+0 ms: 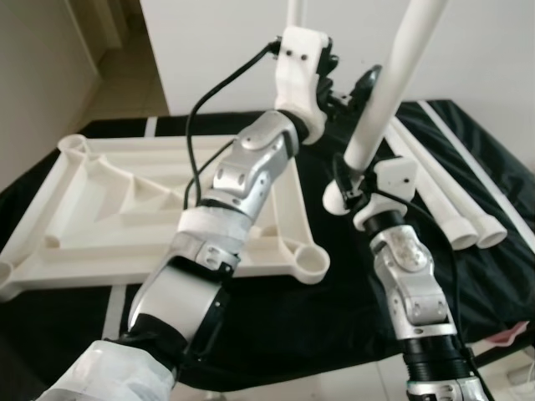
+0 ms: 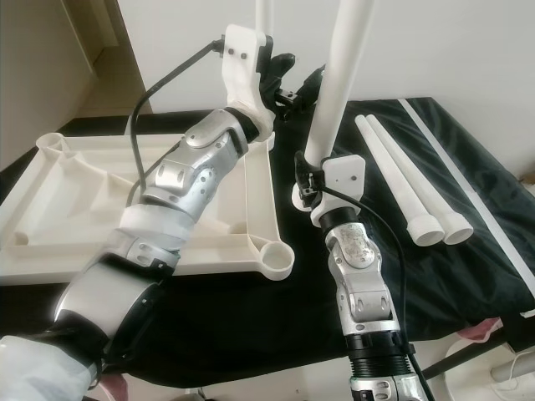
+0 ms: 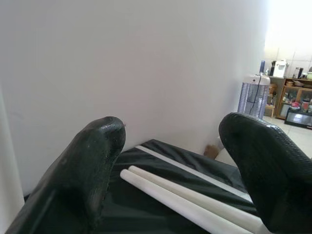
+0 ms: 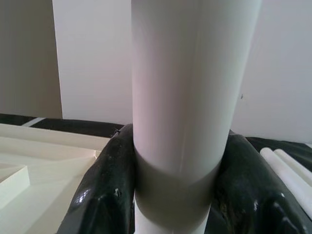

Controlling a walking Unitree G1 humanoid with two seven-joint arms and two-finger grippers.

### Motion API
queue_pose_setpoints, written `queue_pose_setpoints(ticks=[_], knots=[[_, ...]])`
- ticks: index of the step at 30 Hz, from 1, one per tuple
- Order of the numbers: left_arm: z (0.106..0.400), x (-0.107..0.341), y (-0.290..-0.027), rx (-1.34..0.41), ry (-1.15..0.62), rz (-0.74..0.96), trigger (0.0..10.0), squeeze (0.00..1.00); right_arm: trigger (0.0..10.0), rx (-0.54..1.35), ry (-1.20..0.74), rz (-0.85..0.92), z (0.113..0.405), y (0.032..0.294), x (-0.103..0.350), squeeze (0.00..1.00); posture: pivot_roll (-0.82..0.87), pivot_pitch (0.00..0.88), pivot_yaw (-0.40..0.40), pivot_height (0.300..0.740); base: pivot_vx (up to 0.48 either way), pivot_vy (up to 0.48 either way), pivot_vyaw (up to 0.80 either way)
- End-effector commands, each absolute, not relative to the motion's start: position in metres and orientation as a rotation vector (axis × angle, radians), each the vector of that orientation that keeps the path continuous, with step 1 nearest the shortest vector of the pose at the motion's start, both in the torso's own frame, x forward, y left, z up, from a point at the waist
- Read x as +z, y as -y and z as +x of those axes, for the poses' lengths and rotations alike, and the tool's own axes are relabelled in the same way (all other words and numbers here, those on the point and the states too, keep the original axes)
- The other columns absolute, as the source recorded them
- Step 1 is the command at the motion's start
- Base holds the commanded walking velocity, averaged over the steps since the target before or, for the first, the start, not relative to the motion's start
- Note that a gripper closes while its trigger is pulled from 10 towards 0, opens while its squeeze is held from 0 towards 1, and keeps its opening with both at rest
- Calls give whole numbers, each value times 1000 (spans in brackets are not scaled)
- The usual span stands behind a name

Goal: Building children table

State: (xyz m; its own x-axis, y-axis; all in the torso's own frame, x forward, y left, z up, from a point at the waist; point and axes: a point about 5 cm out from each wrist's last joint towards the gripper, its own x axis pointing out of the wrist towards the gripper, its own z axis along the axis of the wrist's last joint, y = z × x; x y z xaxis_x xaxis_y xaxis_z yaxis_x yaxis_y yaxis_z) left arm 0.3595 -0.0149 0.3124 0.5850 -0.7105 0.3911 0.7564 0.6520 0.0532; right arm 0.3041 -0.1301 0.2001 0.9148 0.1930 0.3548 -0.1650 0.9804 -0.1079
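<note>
Your right gripper (image 4: 175,195) is closed around a white table leg (image 1: 386,92), holding it upright just beside the corner socket of the upside-down tabletop (image 1: 100,209). Your left gripper (image 3: 180,161) is open, raised above the tabletop's right edge. Two more legs (image 2: 410,180) lie right of it.

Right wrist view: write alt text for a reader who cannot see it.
The right hand grips a thick white table leg upright between its two black fingers. Behind lie the cream tabletop, a black cloth, two more legs and a white wall.
</note>
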Motion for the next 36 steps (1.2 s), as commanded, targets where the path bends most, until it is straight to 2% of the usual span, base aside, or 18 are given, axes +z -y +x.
queue_pose_setpoints(ticks=[1,4,7,11,15,18,23,25,29,32,36], knots=[[354,311,25,-1004,426,-17,10000,0,10000,219,352,-85,306,121,198,0,-48,4,8,740,0,0,0],[360,307,20,-944,417,9,10000,0,10000,209,354,-83,306,122,198,0,-49,3,8,740,0,0,0],[376,290,-1,-759,342,-26,10000,0,10000,163,358,-69,306,128,200,0,-51,9,12,740,0,0,0],[380,272,-18,-694,303,-41,10000,0,10000,132,353,-61,306,132,199,0,-51,13,12,740,0,0,0],[370,240,-28,-767,279,59,10000,0,10000,102,340,-57,306,136,197,0,-48,17,9,740,0,0,0],[366,233,-29,-794,274,76,10000,0,10000,97,337,-55,306,137,197,0,-42,21,4,740,0,0,0],[343,205,-27,-929,242,135,10000,0,10000,78,304,-59,308,141,190,0,-29,25,-9,740,0,0,0],[333,188,-25,-996,213,252,10000,0,10000,76,285,-63,308,142,185,0,-28,29,-12,740,0,0,0],[330,183,-25,-1001,208,292,10000,0,10000,69,271,-54,308,144,182,0,-28,30,-12,740,0,0,0],[331,187,-24,-989,200,243,10000,0,10000,59,260,-50,308,146,179,0,-31,32,-11,740,0,0,0],[322,183,-26,-1070,170,263,10000,0,10000,46,236,-48,306,148,172,0,-35,30,-7,740,0,0,0]])
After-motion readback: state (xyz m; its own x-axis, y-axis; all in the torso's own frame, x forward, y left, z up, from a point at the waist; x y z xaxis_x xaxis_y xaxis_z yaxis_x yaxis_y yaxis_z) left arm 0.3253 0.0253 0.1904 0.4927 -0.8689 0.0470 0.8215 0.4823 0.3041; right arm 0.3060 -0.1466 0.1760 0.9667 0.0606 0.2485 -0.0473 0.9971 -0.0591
